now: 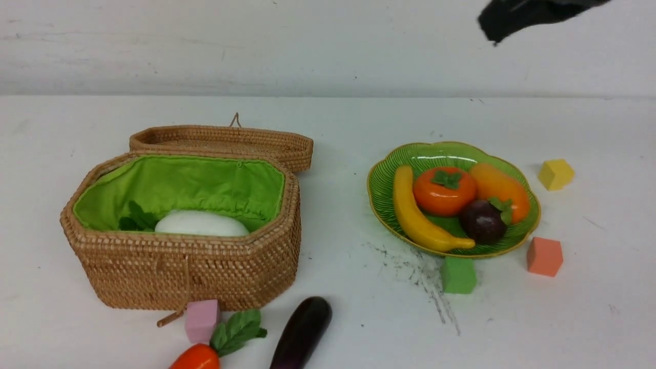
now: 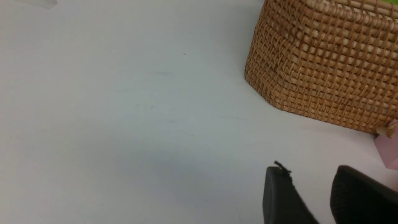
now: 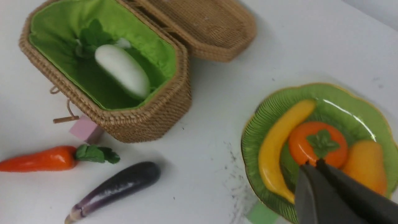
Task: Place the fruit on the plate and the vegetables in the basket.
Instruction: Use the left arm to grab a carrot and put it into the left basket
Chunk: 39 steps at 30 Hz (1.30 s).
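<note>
The green plate (image 1: 379,189) holds the banana (image 1: 415,215), persimmon (image 1: 444,192), mango (image 1: 499,187) and mangosteen (image 1: 482,220). The wicker basket (image 1: 195,277) stands open at the left with the white radish (image 1: 201,224) inside. The carrot (image 1: 197,357) and eggplant (image 1: 302,333) lie on the table in front of it. My right gripper (image 3: 312,163) hangs shut and empty above the plate (image 3: 258,124), its tips over the persimmon (image 3: 317,146). My left gripper (image 2: 311,169) is open with nothing between its fingers, low over bare table beside the basket's wall (image 2: 326,62).
Foam cubes lie about: pink (image 1: 202,319) against the basket's front, green (image 1: 458,275) and salmon (image 1: 544,256) by the plate's near rim, yellow (image 1: 555,174) to its right. The basket's lid (image 1: 225,141) lies folded back. The right arm (image 1: 512,20) shows at the top right.
</note>
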Tool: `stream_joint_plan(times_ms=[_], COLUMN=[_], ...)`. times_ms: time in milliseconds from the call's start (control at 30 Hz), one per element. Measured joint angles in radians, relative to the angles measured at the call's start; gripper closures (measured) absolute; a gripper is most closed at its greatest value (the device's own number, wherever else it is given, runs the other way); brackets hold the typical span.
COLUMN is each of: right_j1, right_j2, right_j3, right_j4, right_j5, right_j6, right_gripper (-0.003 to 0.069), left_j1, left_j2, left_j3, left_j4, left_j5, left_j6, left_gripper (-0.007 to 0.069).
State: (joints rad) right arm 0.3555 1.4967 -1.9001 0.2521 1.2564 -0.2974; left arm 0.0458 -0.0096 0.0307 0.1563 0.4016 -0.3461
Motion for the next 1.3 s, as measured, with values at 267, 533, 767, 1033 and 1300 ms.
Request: stream_joint_plan(times_ms=[267,533,767,1033,1300], right_j1=[0.000,0.000,0.000,0.000,-0.062], right_j2=[-0.363,-0.656,-0.856,-0.985,-1.073], right_j3=[0.489,0.837,0.966,0.980,0.989], right_j4=[-0.044,-0.042,-0.012,-0.015,-0.063], right_j5=[-0.039,-0.082,-0.032,0.006,0.006], right_j6=[0.086,0.134,0.139,0.142,0.142], right_gripper=[0.0667,0.0667,0.0666,0.0662,0.0659], left_j1=[0.000,0.000,0.000,0.000,0.000], left_j2=[0.000,0.000,0.000,0.000,0.000], left_j3=[0.000,0.000,0.000,0.000,0.000], left_j4=[0.000,0.000,0.000,0.000,0.000], left_j5=[0.000,0.000,0.000,0.000,0.000], left_j6=[0.000,0.000,0.000,0.000,0.000], left_gripper=[0.0386,0.0386,0.0386,0.0386,0.0386])
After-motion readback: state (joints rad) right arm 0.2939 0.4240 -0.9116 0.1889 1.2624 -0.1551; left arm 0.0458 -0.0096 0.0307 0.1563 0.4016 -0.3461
